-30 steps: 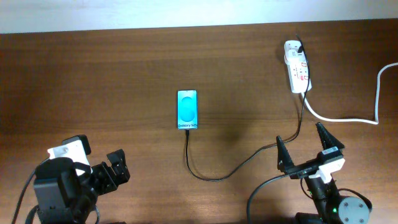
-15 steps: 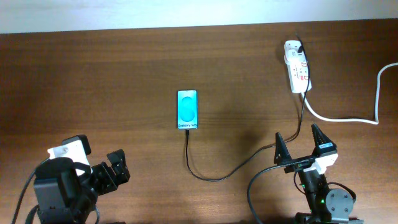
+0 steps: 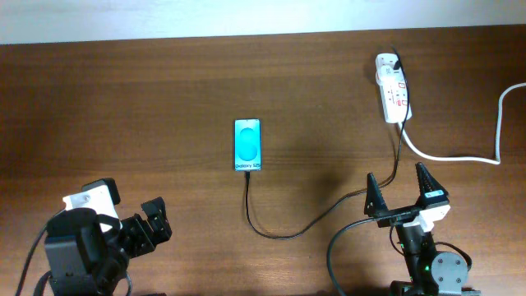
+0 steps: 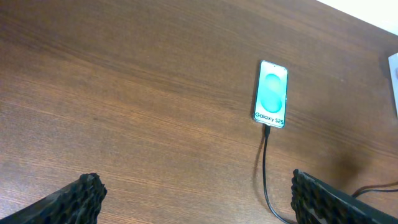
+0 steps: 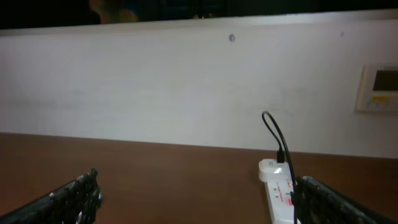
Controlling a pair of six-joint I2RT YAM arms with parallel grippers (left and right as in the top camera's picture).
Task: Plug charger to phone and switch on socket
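Brown wood table, white wall behind; left gripper and right gripper spread wide.

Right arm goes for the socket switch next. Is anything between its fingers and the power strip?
Only the charger cable, arching up off the table at the plug, runs from the socket down toward the right gripper. The white cord trails off to one side. Nothing else blocks the way.
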